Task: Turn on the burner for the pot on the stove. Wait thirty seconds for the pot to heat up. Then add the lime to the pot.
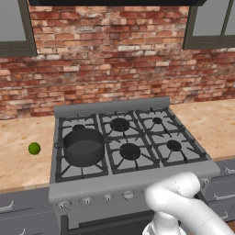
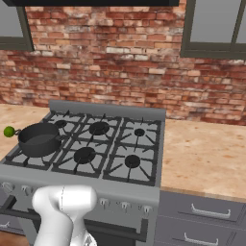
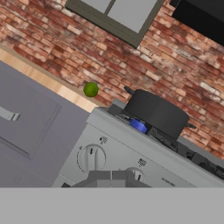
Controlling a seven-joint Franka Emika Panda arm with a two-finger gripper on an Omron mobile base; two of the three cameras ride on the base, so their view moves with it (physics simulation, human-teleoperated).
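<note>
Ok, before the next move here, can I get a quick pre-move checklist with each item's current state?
1. Pot sits on the stove, front-left burner: ok.
2. Flame lit under the pot: ok, a blue flame shows at its base in the hand view.
3. Pot lidless and empty, ready for fruit: ok.
4. Lime on the counter left of the stove, free to grab: ok.
5. Gripper shut, holding nothing, at the knob: ok.
6. Thirty-second wait done: cannot tell.

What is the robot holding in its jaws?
Nothing. The jaws are shut and empty in front of the stove knobs. The lime lies on the counter beside the pot.
</note>
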